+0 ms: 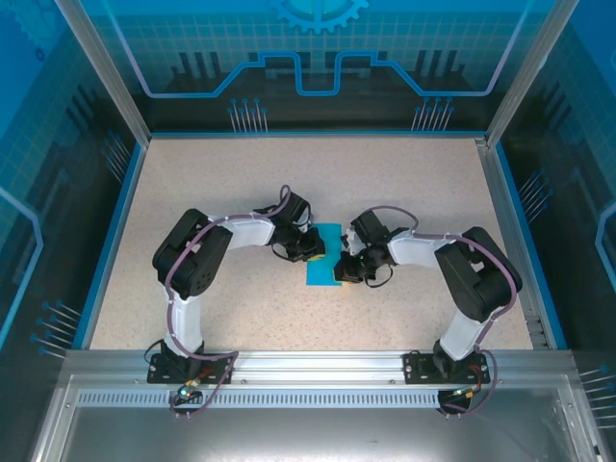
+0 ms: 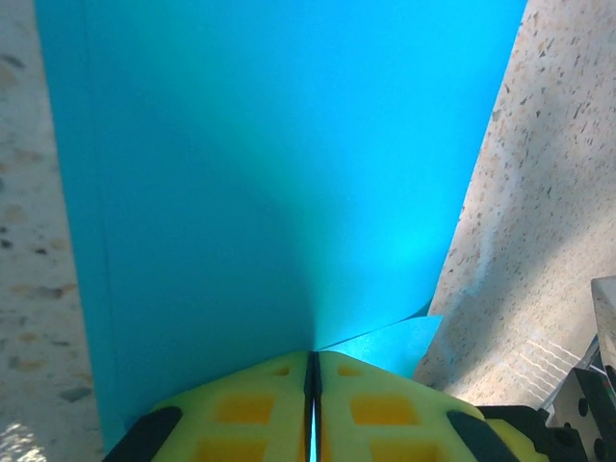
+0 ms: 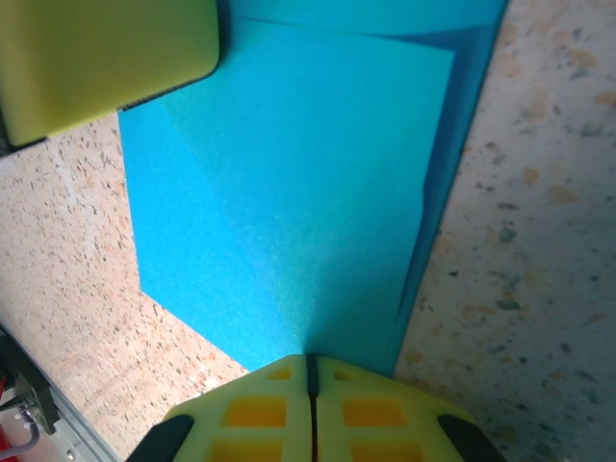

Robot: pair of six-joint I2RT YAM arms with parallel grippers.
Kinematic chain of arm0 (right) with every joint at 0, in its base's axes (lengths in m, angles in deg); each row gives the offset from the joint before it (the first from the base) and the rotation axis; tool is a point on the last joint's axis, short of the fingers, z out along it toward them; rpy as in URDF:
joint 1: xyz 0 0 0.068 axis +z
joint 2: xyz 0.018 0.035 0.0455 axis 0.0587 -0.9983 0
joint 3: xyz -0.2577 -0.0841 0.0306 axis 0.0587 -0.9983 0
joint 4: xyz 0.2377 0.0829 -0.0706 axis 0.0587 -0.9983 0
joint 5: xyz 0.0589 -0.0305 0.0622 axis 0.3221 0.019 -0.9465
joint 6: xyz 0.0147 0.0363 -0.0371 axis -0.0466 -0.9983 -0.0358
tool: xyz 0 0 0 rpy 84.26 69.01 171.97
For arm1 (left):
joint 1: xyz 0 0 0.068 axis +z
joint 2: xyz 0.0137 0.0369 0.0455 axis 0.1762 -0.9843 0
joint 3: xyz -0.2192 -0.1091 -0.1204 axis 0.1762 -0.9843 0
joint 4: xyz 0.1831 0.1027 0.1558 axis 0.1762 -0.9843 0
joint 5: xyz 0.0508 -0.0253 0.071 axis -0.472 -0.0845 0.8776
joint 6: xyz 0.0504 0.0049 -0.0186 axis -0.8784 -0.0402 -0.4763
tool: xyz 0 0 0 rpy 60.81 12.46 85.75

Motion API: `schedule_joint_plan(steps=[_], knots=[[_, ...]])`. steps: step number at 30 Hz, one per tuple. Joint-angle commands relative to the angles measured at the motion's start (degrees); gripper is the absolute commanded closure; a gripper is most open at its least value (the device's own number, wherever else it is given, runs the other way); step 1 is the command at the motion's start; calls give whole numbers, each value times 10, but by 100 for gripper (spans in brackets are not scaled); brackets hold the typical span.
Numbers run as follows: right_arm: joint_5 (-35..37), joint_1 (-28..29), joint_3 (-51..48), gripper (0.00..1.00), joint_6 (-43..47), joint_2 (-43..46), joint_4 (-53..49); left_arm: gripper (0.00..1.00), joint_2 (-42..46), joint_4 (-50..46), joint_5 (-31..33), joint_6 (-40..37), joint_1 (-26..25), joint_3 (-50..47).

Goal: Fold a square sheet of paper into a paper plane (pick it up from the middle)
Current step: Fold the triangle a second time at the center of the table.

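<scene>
We see left pincer (image 2: pixel 311 385) slightly open and right pincer (image 3: pixel 310 385) closed, blue paper (image 1: pixel 321 265) at their tips, speckled table (image 1: pixel 241 173) underneath, blue walls (image 1: pixel 404 38) beyond.

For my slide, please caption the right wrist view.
Shut right gripper at the edge of folded cyan paper on a speckled table.

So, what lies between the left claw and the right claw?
The thin, partly folded cyan-blue paper sheet, seen in the top view; left claw and right claw both touch it.
</scene>
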Motion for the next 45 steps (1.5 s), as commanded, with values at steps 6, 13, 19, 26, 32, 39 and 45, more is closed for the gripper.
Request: schedule_joint_plan(steps=[6, 13, 19, 26, 32, 39, 45], knots=[[62, -16, -32, 94, 2, -31, -54, 89, -5, 21, 22, -55, 22, -32], [16, -34, -29, 94, -1, -10, -44, 90, -18, 16, 25, -65, 37, -34], [-20, -41, 60, 93, -9, 59, -38, 90, -24, 27, 14, -55, 36, -46], [5, -15, 91, 93, -13, 14, -41, 90, -29, 34, 10, -46, 32, -45], [4, 2, 86, 93, -8, -22, -48, 90, -31, 37, 2, -44, 30, -45], [18, 2, 68, 93, 7, -50, -70, 89, -30, 39, -15, -52, 29, -35], [42, -6, 58, 94, 4, -57, -70, 85, -4, 31, -36, -66, 29, -8]])
